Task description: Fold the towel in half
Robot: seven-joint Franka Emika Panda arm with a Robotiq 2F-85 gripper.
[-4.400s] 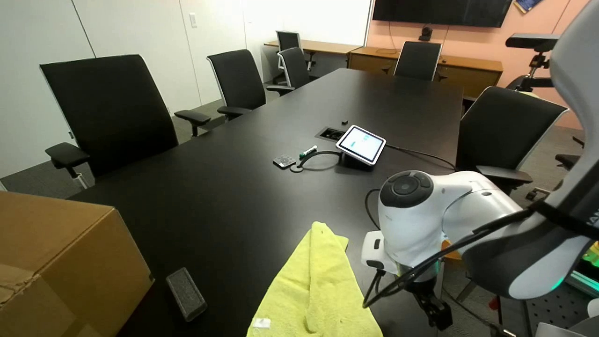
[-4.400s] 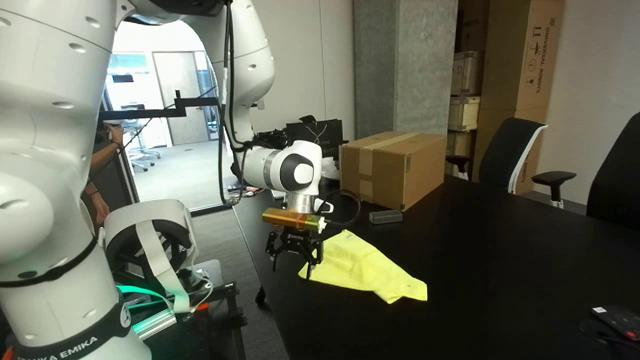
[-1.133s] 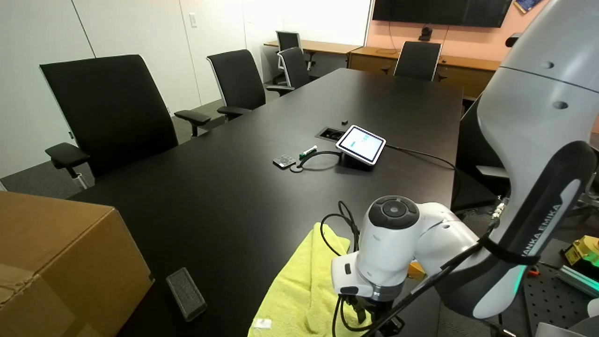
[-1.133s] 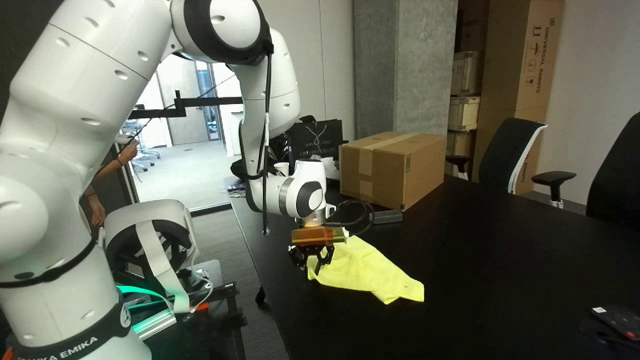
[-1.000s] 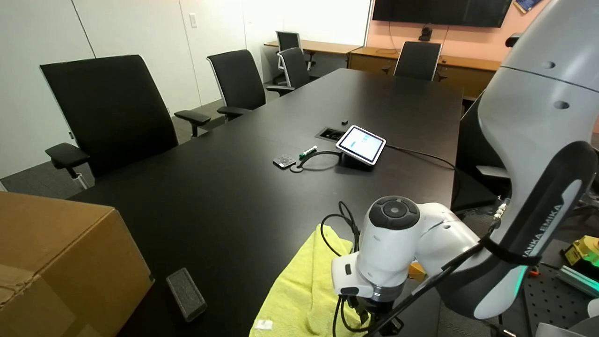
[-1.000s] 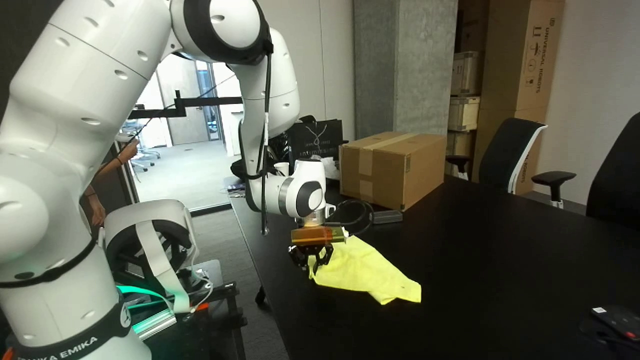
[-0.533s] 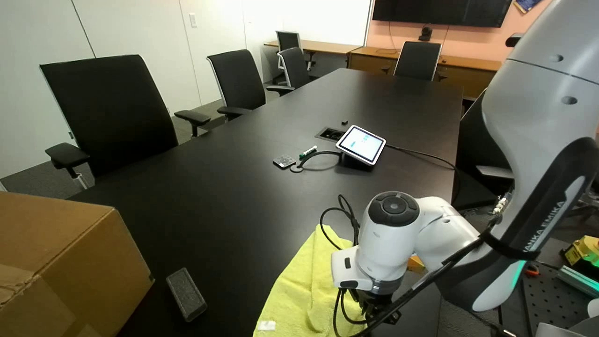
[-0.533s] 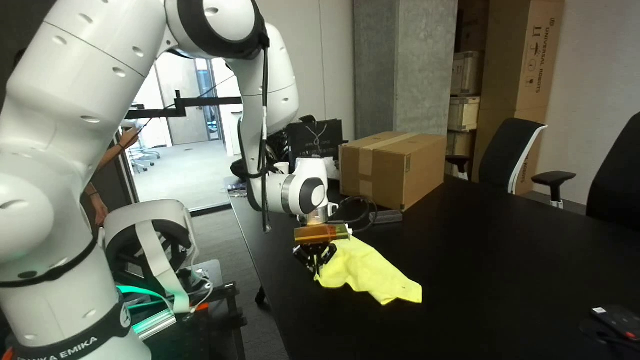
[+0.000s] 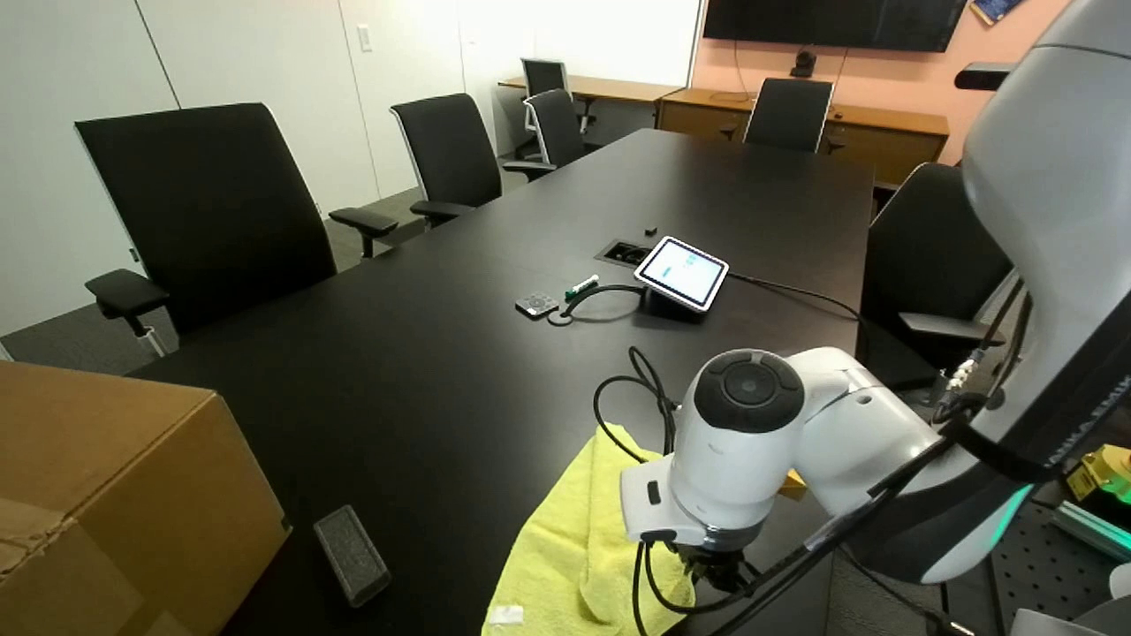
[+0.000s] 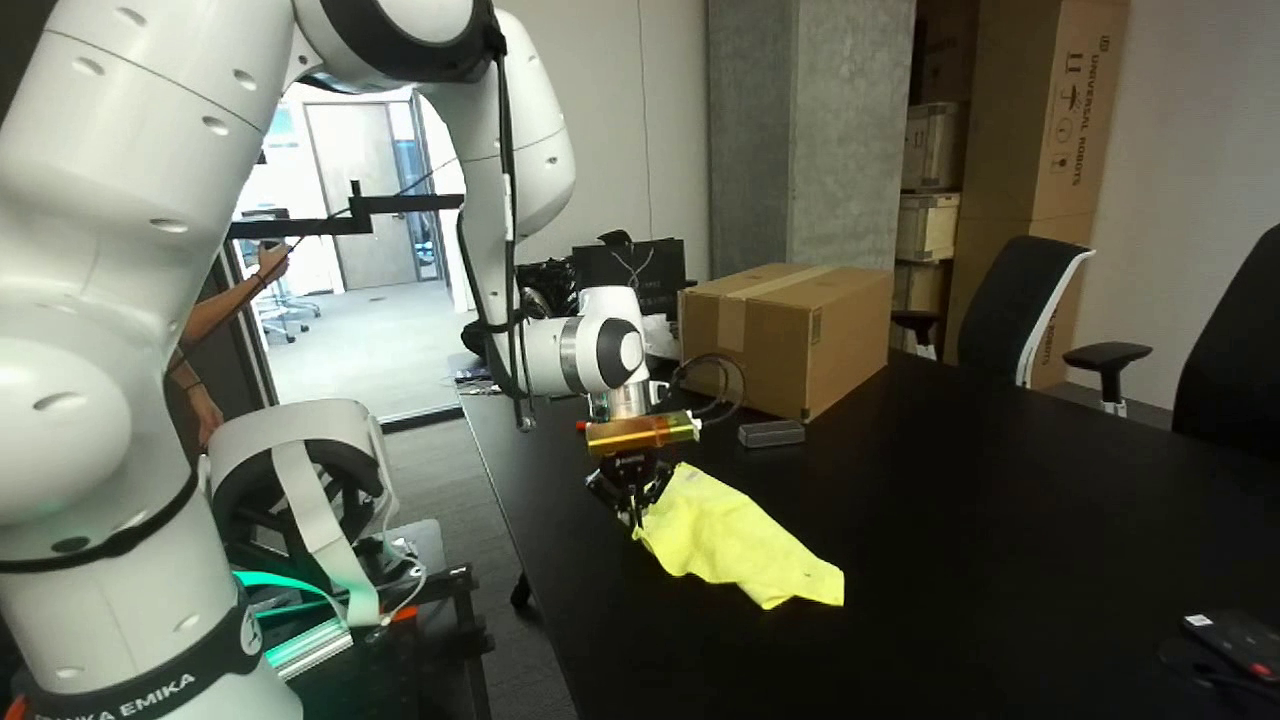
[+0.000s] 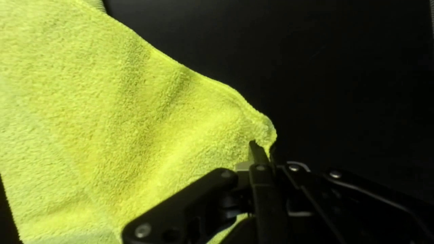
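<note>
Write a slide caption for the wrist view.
Robotiq gripper closed on the edge of a gently rippled yellow-green towel, the black tabletop showing beyond the cloth.

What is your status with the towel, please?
Gripper shut on a corner of the towel. Most of it lying on the black table. Cardboard box and grey block apart from towel, likely not in the way.

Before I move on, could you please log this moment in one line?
task: fold towel in half | pincer: shut on towel near a corner | towel: mostly on table | fold: apparently unfinished
</note>
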